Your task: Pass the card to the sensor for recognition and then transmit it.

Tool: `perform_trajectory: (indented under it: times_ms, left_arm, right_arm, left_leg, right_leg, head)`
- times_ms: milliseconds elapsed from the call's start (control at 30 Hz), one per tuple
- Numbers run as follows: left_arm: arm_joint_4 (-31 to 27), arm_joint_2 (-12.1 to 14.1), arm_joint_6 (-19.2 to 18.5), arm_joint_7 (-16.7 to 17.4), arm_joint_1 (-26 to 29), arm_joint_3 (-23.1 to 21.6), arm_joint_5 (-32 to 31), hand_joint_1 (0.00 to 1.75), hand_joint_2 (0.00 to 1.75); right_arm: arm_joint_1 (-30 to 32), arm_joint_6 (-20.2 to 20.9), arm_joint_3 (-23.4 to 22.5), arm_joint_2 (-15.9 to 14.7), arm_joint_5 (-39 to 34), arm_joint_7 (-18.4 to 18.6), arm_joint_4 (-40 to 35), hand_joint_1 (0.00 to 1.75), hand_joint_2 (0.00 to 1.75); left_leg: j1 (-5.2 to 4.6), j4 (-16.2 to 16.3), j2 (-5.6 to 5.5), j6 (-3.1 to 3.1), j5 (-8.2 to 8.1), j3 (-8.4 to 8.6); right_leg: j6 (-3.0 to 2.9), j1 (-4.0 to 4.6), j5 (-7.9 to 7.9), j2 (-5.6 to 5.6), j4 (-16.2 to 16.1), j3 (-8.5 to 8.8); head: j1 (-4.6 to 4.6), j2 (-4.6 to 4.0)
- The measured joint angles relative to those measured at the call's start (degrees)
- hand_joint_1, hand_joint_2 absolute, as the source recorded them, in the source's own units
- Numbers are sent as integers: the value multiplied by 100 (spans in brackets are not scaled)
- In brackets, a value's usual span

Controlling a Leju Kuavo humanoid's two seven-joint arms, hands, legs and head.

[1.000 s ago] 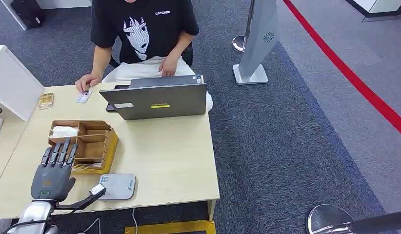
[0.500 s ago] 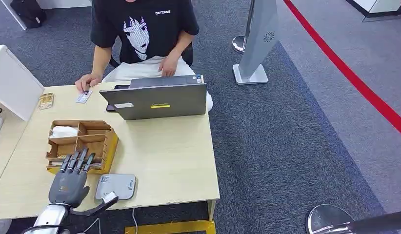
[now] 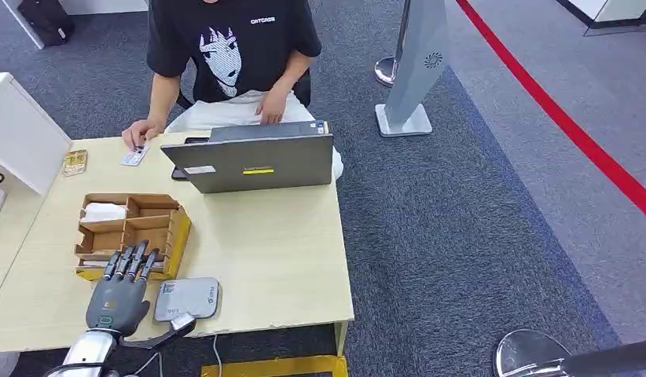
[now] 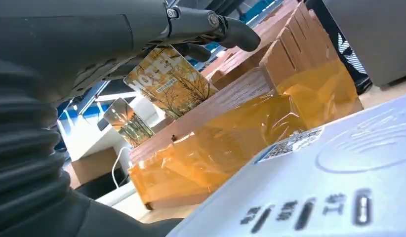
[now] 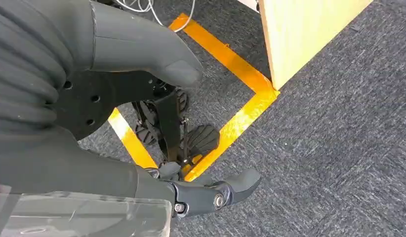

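Card under the open left hand beside the sensor at the near edge of the worktop.

In the left wrist view an orange-printed card stands under the dark fingers of the left hand, in the wooden organiser and next to the grey sensor pad. From the hand, the sensor lies at 3 o'clock and the organiser at 12 o'clock. A laptop stands at the far side, with a seated person behind it. The right hand hangs over the carpet by yellow floor tape, fingers apart and holding nothing.
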Motion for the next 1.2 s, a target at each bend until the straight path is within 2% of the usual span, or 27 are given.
perform_trajectory:
  times_ms: [133, 333, 400, 467, 700, 1000, 1200]
  left_arm:
    - [-19, 4, 92, 142, 10, -20, 0, 0, 175]
    - [-341, 85, 103, 236, 78, -15, 2, 0, 175]
    - [-516, 179, 315, 762, 96, -17, 4, 0, 175]
    - [-758, 297, 389, 1071, 99, -17, 2, 0, 175]
    - [-1361, 450, 293, 1051, 166, -15, 0, 0, 175]
    - [-1613, 503, 199, 1097, 192, -15, 0, 0, 175]
    - [-1620, 496, 66, 911, 219, -15, 0, 0, 175]
  right_arm:
    - [0, 0, 0, 0, -11, 2, 0, 0, 175]
    - [1, 11, -26, 0, -70, -2, 0, 0, 175]
    - [0, 9, -48, 0, -85, -4, 0, 0, 175]
    - [4, 9, -52, 0, -85, -5, 0, 0, 175]
    - [2, 2, -57, 0, -46, -13, 0, 0, 175]
    - [0, -20, -57, 0, -24, -13, 0, 0, 175]
    - [-1, -17, -59, 0, -24, -13, 0, 0, 175]
  left_leg:
    - [0, 0, 0, 0, 0, 0]
    - [0, 0, 0, 0, 0, -2]
    - [3, 0, 2, 0, 0, -2]
    - [2, 0, 0, 0, 0, -2]
    - [1, 0, 0, 0, 0, -2]
    - [1, 0, -1, 0, 0, -2]
    - [1, 0, -1, 0, 0, -3]
  right_leg:
    - [0, 0, 0, 0, 0, 0]
    - [0, 0, 0, 0, 0, -1]
    - [0, 2, 0, 2, 0, -3]
    - [0, 1, 0, 0, 0, -3]
    - [0, 1, -1, -1, 0, -1]
    - [0, 1, -1, -1, 0, -2]
    - [-1, 1, -1, -1, 0, -2]
  head:
    - [2, 0]
    - [0, 0]
    - [2, 0]
    - [0, 0]
    - [2, 0]
    - [7, 0]
    - [7, 0]
